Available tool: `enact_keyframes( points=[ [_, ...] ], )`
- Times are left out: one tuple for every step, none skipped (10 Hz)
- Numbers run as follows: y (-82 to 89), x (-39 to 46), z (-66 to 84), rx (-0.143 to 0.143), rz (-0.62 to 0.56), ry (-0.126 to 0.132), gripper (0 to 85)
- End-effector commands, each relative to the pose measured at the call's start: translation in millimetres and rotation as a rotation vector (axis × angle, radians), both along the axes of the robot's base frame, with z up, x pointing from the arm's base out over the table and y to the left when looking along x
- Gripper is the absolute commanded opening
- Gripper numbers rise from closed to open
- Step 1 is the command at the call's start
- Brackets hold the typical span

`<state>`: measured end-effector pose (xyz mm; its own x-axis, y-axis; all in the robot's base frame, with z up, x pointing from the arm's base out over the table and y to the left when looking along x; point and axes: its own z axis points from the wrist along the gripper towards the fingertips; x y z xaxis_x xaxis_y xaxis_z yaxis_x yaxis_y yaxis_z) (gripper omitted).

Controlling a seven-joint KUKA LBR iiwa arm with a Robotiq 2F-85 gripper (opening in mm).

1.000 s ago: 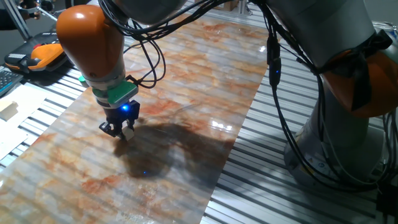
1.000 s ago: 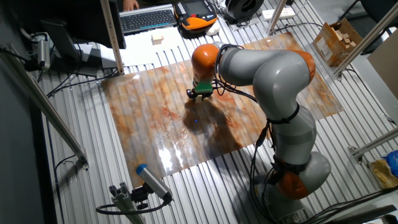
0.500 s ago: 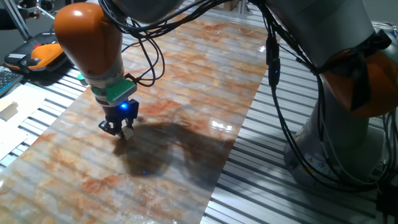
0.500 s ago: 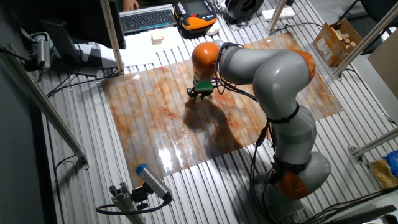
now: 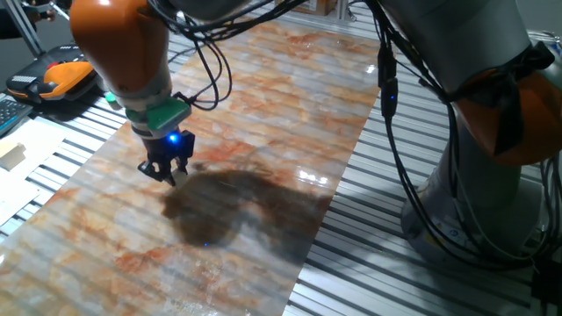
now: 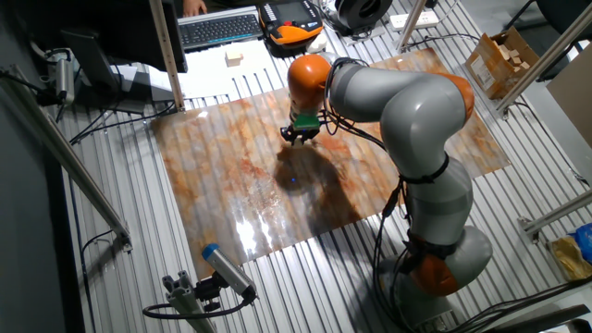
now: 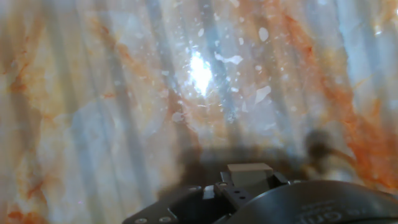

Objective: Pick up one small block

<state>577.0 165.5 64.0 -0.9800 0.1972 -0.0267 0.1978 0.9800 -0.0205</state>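
My gripper (image 5: 167,173) hangs a little above the marbled orange and white mat (image 5: 263,132), over its left part, with its shadow on the mat below. Its jaws stand close together. In the hand view a tiny light tan cube, the small block (image 7: 249,170), sits gripped between the fingertips, close to the camera and off the mat. In the other fixed view the gripper (image 6: 298,137) is over the mat's far middle; the block is too small to make out there.
A larger pale wooden block (image 5: 10,154) lies off the mat at the left, and shows in the other fixed view (image 6: 234,58) too. An orange device (image 5: 54,79) and a keyboard (image 6: 217,28) lie beyond it. A cardboard box (image 6: 504,57) stands at the far right.
The gripper has risen off the mat and shifted slightly up and left, now shut on the small block. Its shadow on the mat has spread.
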Motion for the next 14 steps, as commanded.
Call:
enact_keyframes(
  points=[
    [-0.7,-0.7,3.1,0.001,-0.002,-0.008,0.0],
    [-2.5,-1.3,10.6,0.000,-0.005,-0.011,0.0],
    [-6.3,-0.8,21.6,0.004,-0.008,-0.006,0.0],
    [-12.0,-0.6,33.0,0.011,-0.005,-0.005,0.0],
    [-17.1,0.8,40.0,0.010,-0.002,-0.003,0.0],
    [-22.3,2.7,46.0,0.010,0.005,0.000,0.0],
    [-26.8,4.2,51.5,0.007,0.006,-0.002,0.0],
    [-33.8,7.5,58.1,0.008,0.018,0.003,0.0],
    [-40.4,10.4,62.5,0.010,0.028,0.007,0.0],
    [-46.8,12.7,65.4,0.004,0.037,0.008,0.0],
    [-53.8,15.1,68.2,0.008,0.047,0.011,0.0],
    [-59.5,17.3,71.5,0.008,0.055,0.012,0.0],
    [-63.5,18.3,73.7,0.005,0.061,0.014,0.0],
    [-68.1,19.3,75.7,0.005,0.066,0.016,0.0]
  ],
)
